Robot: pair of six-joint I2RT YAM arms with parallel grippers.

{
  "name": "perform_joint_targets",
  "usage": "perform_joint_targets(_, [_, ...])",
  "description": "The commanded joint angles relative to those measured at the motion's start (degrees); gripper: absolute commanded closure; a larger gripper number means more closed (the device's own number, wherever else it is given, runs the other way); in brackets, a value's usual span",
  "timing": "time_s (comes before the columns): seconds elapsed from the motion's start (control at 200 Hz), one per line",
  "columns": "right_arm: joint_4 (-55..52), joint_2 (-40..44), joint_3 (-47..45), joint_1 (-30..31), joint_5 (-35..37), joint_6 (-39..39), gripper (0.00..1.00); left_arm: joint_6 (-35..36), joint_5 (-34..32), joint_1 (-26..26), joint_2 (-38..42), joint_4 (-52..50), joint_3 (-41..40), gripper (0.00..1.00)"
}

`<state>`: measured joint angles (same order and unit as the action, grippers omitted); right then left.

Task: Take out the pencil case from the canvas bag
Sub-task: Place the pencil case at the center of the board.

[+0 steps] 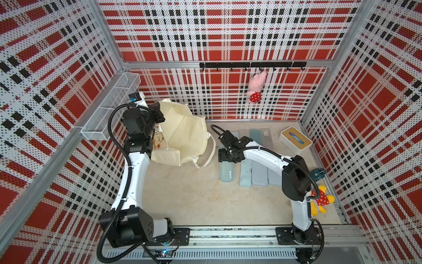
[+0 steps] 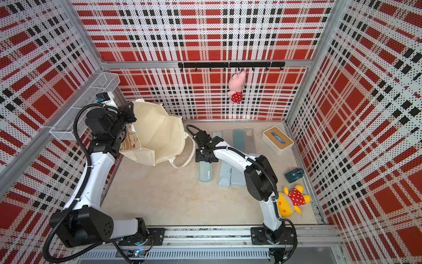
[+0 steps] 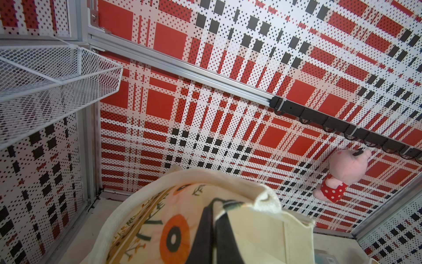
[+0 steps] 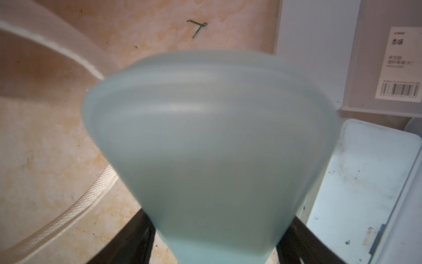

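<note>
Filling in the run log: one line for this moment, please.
left gripper: shut on canvas bag rim | right gripper: shut on light blue pencil case | case: outside bag

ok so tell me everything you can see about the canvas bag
The canvas bag is a cream cloth tote sitting at the back left of the table, mouth gaping wide, its plain inside showing nothing. One broad face carries an orange flower print. A white rope handle trails on the table. The left gripper is shut on its rim.

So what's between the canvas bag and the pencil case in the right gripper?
Just the canvas bag's white handle loop on the table, in both top views.
</note>
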<state>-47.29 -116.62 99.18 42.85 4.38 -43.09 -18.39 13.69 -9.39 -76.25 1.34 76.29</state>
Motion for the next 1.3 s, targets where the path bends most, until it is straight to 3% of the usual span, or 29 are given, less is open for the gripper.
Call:
perform_joint_targets(0.0, [-1.5, -1.5, -0.6, -1.1, -0.9, -2.3, 0.66, -0.4, 0.3, -0.6, 2.6, 5.7, -0.1, 1.0])
perform_joint_targets(0.431, [-1.4, -2.9, -4.9, -2.3, 0.3, -4.1, 0.53, -1.1, 1.1, -0.7, 2.5, 6.4, -1.1, 1.0])
perform_joint_targets(0.772, [-2.5, -2.8, -4.6, -2.5, 2.7, -4.3, 0.28, -1.4, 1.8, -0.7, 2.5, 6.7, -1.2, 1.0])
perform_joint_targets(1.007, [-3.2, -2.3, -4.4, -2.5, 3.9, -4.6, 0.04, -1.5, 2.2, -0.7, 2.8, 6.7, -1.6, 1.0])
perform_joint_targets(1.142, [-3.3, -2.0, -4.1, -2.5, 4.2, -4.5, 0.04, -1.5, 2.3, -0.7, 2.8, 6.8, -1.6, 1.0])
perform_joint_targets(1.298, [-2.7, -1.7, -3.8, -2.5, 4.5, -4.1, 0.12, -1.5, 2.2, -0.8, 2.6, 6.9, -1.6, 1.0])
